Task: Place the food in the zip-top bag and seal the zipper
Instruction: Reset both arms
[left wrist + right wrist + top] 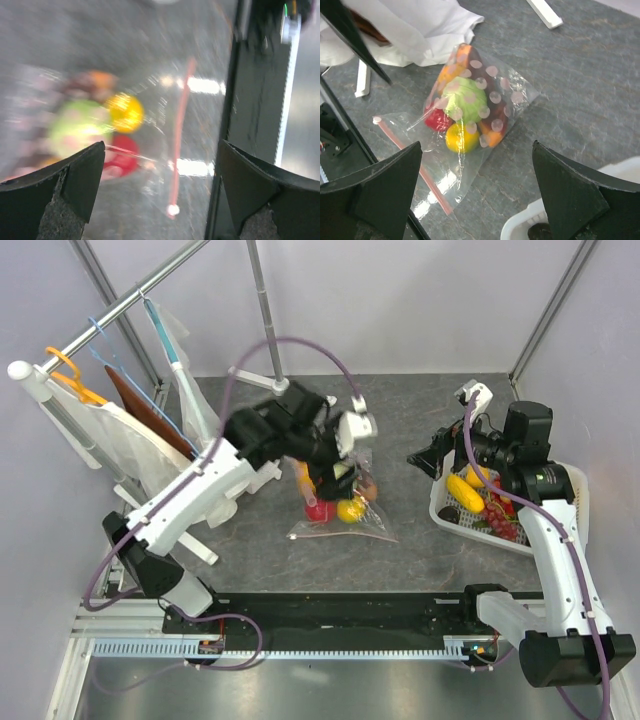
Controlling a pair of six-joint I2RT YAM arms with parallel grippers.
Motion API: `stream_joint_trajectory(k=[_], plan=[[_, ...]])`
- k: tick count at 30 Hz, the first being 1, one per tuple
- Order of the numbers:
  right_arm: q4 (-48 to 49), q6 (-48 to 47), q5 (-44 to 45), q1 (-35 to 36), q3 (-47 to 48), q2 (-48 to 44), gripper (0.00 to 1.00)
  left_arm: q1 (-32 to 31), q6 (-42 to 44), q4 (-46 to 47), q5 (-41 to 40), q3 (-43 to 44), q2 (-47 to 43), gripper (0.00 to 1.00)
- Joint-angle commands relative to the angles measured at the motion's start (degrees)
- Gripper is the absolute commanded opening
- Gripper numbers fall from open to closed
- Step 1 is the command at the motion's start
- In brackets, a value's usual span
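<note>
The zip-top bag (342, 508) lies flat on the grey table, clear with pale pink dots. It holds a green cabbage (465, 99), a yellow lemon (461, 138), a red apple (436, 120) and orange pieces (492, 135). The zipper (412, 162) runs along the bag's near edge, with its white slider (376, 120) at one end. It also shows in the blurred left wrist view (180, 135). My left gripper (328, 478) hovers open over the bag, holding nothing (160, 175). My right gripper (430, 456) is open and empty (477, 190), between bag and basket.
A white slatted basket (572, 502) at the right holds more toy food, including yellow corn (465, 490) and red pieces. A clothes rack with white cloth (130, 445) on hangers stands at the left. A black rail (340, 605) runs along the near edge.
</note>
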Motion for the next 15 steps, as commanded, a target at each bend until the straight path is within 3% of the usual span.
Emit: stream_joint_trajectory(k=[1, 6, 11, 15], plan=[[0.2, 4.4, 10.4, -0.3, 0.2, -1.0, 0.98, 8.7, -6.9, -3.6, 1.2, 13.7, -0.9, 1.0], [-2.0, 2.8, 16.9, -0.3, -0.4, 0.1, 0.98, 16.2, -8.4, -1.9, -1.9, 10.8, -4.8, 1.0], [-2.4, 2.4, 17.0, -0.3, -3.4, -0.6, 0.98, 18.2, -9.0, 1.6, -5.7, -1.1, -10.5, 1.0], [-3.1, 1.5, 16.5, -0.3, -2.6, -0.9, 0.98, 18.7, -9.4, 2.7, -6.1, -5.3, -14.1, 1.0]])
